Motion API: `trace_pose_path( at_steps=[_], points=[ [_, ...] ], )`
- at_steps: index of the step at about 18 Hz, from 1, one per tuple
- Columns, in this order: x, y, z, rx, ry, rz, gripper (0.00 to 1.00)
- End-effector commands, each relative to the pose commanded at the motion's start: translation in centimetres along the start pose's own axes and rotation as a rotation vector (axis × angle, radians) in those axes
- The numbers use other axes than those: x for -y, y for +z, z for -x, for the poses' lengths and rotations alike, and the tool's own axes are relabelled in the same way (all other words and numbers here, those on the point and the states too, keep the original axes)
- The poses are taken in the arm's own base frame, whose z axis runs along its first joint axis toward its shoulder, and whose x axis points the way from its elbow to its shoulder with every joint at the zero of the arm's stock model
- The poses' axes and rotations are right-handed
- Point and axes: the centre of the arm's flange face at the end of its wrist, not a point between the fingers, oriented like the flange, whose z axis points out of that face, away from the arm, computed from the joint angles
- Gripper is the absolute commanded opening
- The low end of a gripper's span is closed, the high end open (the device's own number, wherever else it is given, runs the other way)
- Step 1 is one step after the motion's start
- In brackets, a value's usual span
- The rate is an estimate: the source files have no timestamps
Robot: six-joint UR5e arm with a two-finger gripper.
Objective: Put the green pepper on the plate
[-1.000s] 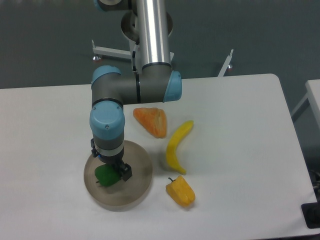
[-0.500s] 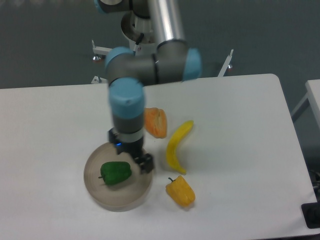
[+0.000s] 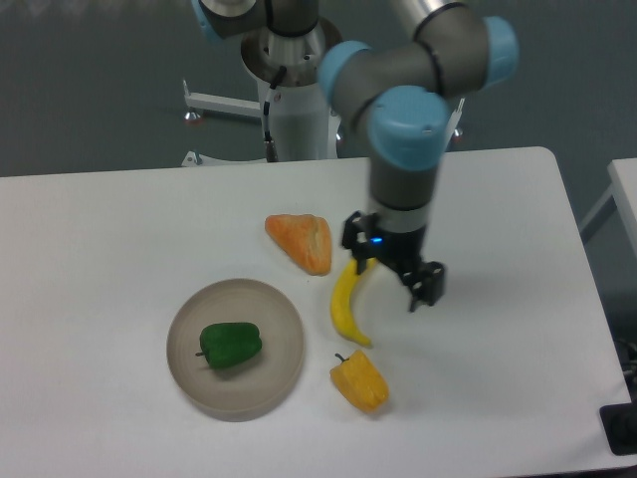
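Green pepper (image 3: 231, 345) stays on the plate (image 3: 282, 375) (gripper (image 3: 396, 272), fingers apart, has moved above the banana (image 3: 346, 308)).

Green pepper (image 3: 230, 345) on plate (image 3: 284, 321)

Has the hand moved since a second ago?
Yes. The hand went from over the plate rightward, to above the banana, leaving the green pepper on the plate.
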Motion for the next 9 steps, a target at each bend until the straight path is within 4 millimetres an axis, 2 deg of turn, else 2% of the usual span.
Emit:
trace_pose_path(
  at_steps=[3,4,9],
  points=[
    [-3.9,0.5,1.7,-0.013,0.047,0.012,1.00],
    [-5.3,1.2,2.3,-0.027,0.098,0.015,1.00],
    [-7.0,2.6,3.1,-0.049,0.141,0.042,1.00]
  ],
)
